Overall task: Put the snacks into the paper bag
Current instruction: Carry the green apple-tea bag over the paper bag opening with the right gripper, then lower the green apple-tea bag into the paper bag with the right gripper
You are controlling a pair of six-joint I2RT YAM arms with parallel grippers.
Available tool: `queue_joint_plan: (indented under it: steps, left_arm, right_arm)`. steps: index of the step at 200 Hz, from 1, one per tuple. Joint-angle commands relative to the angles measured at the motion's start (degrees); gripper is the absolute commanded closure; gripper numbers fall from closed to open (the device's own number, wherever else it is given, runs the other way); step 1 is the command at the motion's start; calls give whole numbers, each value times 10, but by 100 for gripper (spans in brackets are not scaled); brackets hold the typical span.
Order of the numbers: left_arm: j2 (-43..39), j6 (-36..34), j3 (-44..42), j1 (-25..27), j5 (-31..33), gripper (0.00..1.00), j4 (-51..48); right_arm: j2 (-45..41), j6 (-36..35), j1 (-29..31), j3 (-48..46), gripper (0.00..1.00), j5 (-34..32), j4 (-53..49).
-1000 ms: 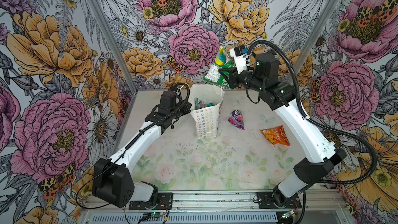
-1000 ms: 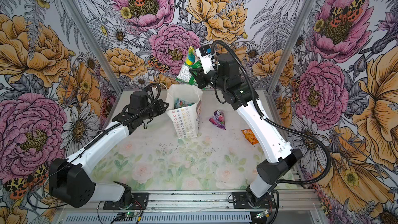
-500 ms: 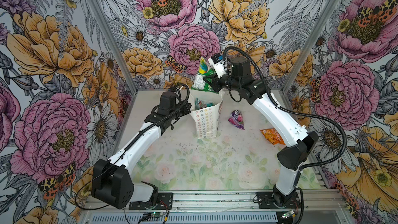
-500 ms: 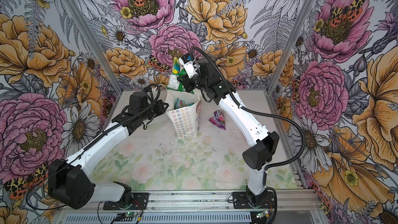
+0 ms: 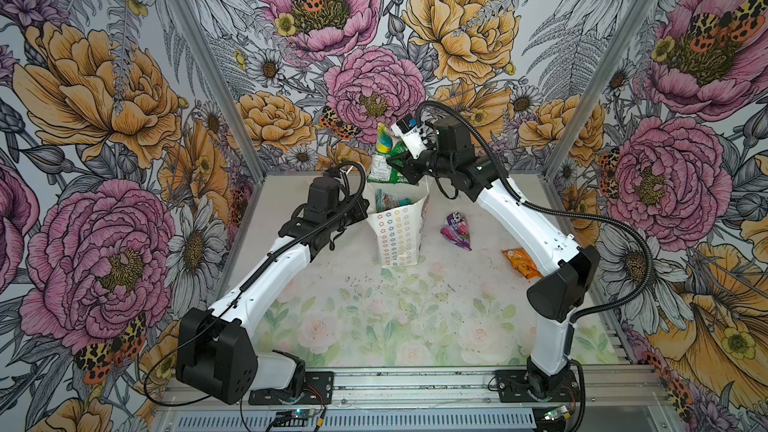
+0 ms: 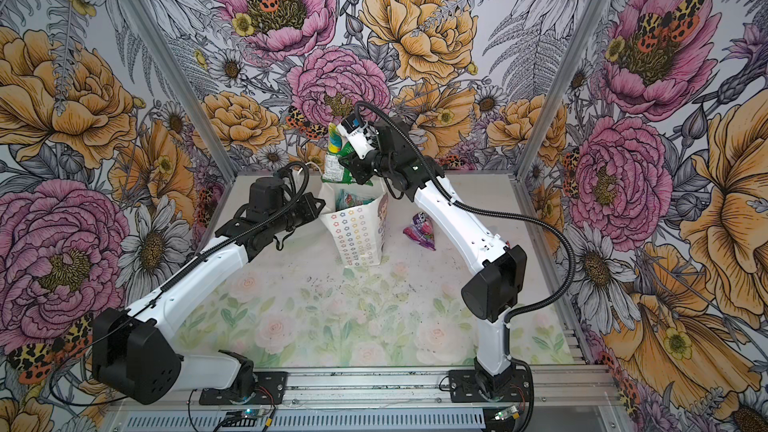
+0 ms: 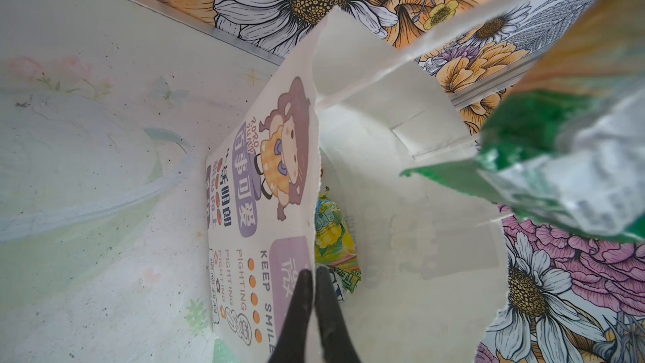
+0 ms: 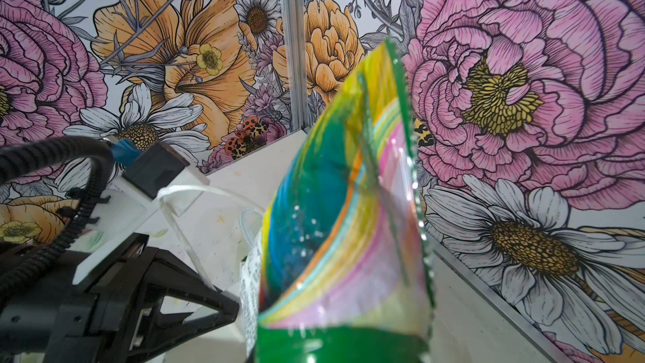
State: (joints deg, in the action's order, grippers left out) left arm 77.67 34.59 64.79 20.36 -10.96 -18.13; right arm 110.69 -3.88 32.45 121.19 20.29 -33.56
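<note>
The left claw [image 7: 314, 271] is pressed together on the left top edge of the tall white paper bag with little flower shapes [image 5: 398, 238]. It pinches the paper, so the bag stands up with its mouth open. The bag is in the middle of the table [image 5: 374, 317], toward the far side. A teal plastic packet [image 5: 390, 201] and a yellow-green plastic packet [image 7: 331, 235] lie inside it.

Just above the far edge of the bag's mouth hangs a green crinkly plastic packet [image 5: 384, 162]. The right claw [image 5: 397, 160] pinches it from the right.

I think this step is dropping that packet in. Next, the right claw should come over the middle of the mouth, go a bit lower, and open.

To the right of the bag, a purple plastic packet [image 5: 456, 231] and an orange plastic packet [image 5: 519, 264] wait on the table.
</note>
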Motion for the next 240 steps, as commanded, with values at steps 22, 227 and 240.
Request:
queue_joint_plan:
  steps: [22, 227, 240]
  left_arm:
    - [-20, -2, -8, -8, 13, 100, 16]
    - [-12, 3, -5, -11, 11, 100, 18]
    - [-12, 3, -4, -10, 11, 100, 18]
  right_arm:
    - [15, -11, -4, -2, 100, 25, 29]
    - [-59, 21, -12, -111, 100, 44, 9]
    - [-60, 22, -12, -111, 100, 46, 0]
